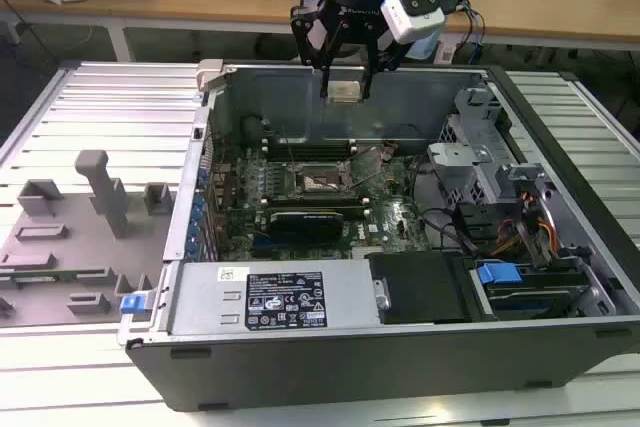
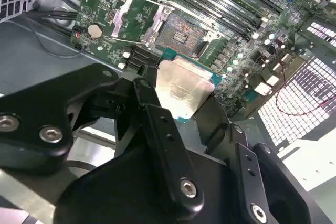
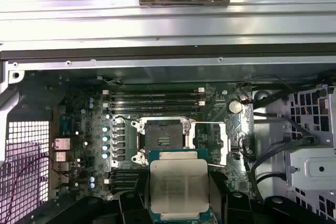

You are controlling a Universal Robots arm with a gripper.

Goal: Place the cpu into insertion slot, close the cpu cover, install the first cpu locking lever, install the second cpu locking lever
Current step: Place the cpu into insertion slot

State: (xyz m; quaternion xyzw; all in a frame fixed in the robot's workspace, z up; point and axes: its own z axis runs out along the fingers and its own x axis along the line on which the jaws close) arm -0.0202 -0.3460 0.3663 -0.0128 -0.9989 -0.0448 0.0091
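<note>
Closest to my wrist cameras are my own black fingers (image 2: 157, 124), clenched on opposite edges of the cpu (image 2: 181, 90), whose pale metal top faces the lens with a green rim around it. In the exterior view my claw (image 1: 345, 75) hangs over the open computer case (image 1: 400, 367) near its far wall, holding the cpu (image 1: 344, 90) well above the green board (image 1: 395, 215). Past the chip, the insertion slot (image 3: 163, 137) lies uncovered, its dark centre showing, and the cpu cover (image 3: 210, 142) is swung back just beside it. On the grey box at the case's near side sits a black-and-white label (image 1: 288, 299); I cannot make out its print.
</note>
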